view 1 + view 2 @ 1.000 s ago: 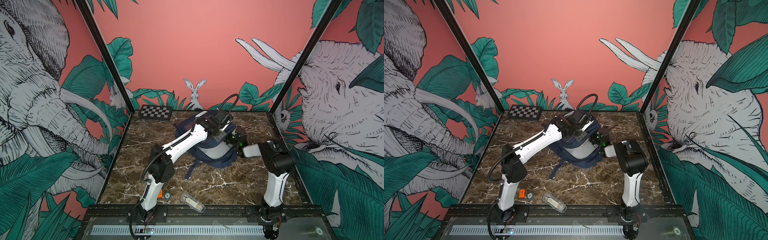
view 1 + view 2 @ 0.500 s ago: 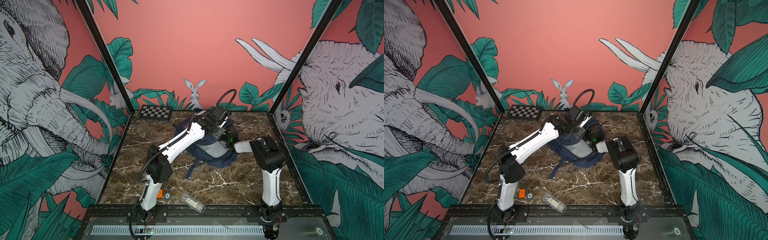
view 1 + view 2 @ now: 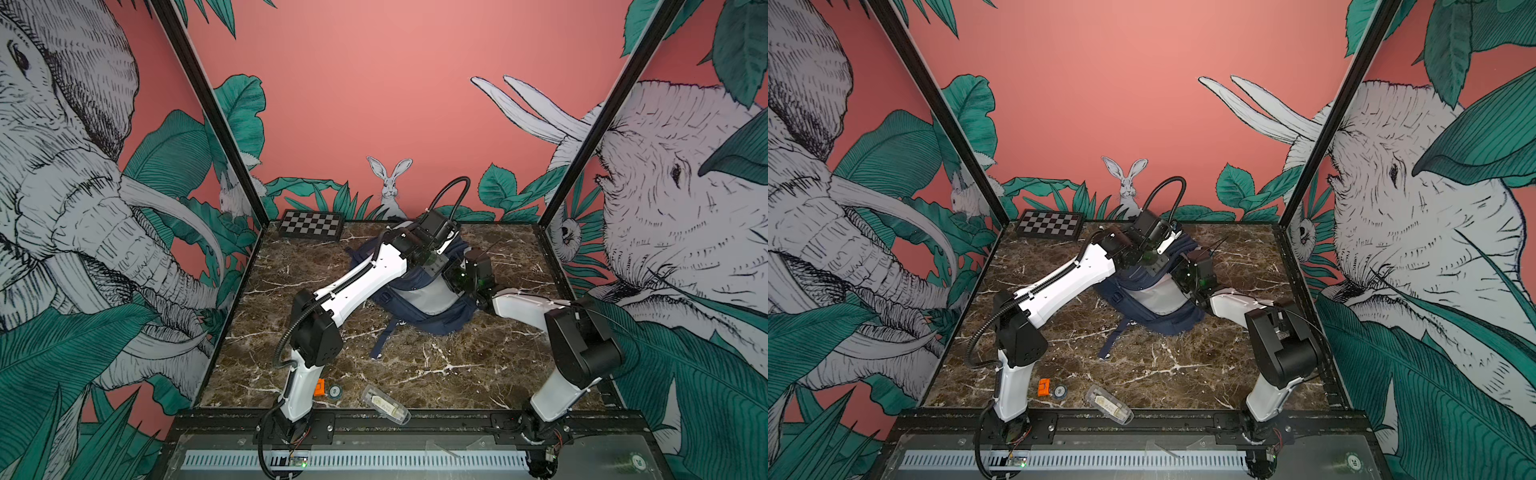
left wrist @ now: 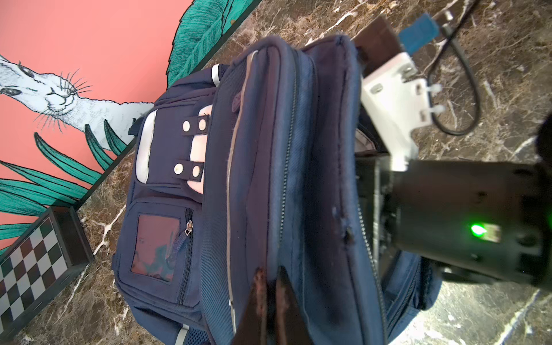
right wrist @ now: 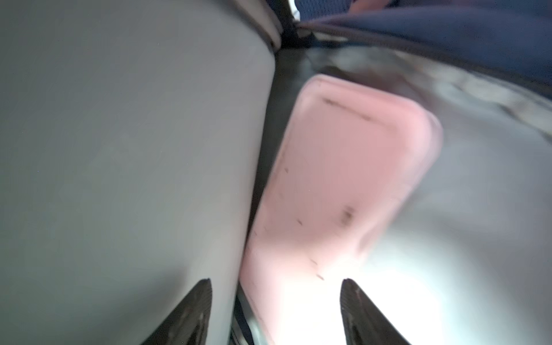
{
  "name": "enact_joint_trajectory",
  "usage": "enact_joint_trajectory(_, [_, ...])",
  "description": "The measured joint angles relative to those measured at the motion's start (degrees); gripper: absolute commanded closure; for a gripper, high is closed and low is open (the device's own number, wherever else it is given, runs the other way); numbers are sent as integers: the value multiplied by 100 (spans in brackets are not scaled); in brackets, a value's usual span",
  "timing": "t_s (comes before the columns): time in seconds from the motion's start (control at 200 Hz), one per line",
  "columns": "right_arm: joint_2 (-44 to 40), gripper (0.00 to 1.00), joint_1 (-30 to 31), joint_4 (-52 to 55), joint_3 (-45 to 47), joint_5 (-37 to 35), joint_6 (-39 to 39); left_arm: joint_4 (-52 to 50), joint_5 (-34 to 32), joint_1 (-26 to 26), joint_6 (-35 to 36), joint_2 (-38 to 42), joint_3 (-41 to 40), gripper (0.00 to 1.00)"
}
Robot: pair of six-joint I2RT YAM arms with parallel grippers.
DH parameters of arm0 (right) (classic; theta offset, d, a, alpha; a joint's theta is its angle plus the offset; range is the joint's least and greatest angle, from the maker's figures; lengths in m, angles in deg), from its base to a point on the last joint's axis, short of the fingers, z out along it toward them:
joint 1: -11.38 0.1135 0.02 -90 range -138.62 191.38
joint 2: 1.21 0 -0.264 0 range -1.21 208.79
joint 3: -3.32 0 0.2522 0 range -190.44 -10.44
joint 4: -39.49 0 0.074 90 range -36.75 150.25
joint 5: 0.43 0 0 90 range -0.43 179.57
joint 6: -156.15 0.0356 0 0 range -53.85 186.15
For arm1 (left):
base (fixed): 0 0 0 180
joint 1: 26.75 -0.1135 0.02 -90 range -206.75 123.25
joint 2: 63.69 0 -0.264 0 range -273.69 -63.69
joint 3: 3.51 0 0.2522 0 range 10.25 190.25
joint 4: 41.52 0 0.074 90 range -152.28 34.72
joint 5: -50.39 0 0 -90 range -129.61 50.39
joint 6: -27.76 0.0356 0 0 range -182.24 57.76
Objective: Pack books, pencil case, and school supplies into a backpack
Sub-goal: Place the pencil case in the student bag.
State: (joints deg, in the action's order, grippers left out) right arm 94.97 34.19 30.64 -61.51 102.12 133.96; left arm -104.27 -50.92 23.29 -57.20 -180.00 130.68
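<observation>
The left arm stretched from the near edge of the table diagonally up to the backpack, which lay by the middle of the far edge; the left gripper was clenched on the backpack's flap; the right arm, elbow bent sharply near the right edge, reached low into the opening; the right gripper stood released, fingers apart, with a blurred pink case just ahead inside.
</observation>
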Motion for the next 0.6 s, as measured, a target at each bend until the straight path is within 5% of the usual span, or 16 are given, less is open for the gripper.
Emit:
enact_joint_trajectory(0.35, [879, 68, -219, -74, -146, 531, 2, 116, 37, 0, -35, 98, -190, 100])
enact_joint_trajectory(0.6, [1473, 70, -98, -605, -734, 793, 247, 144, 46, 2, -72, 122, -249, 100])
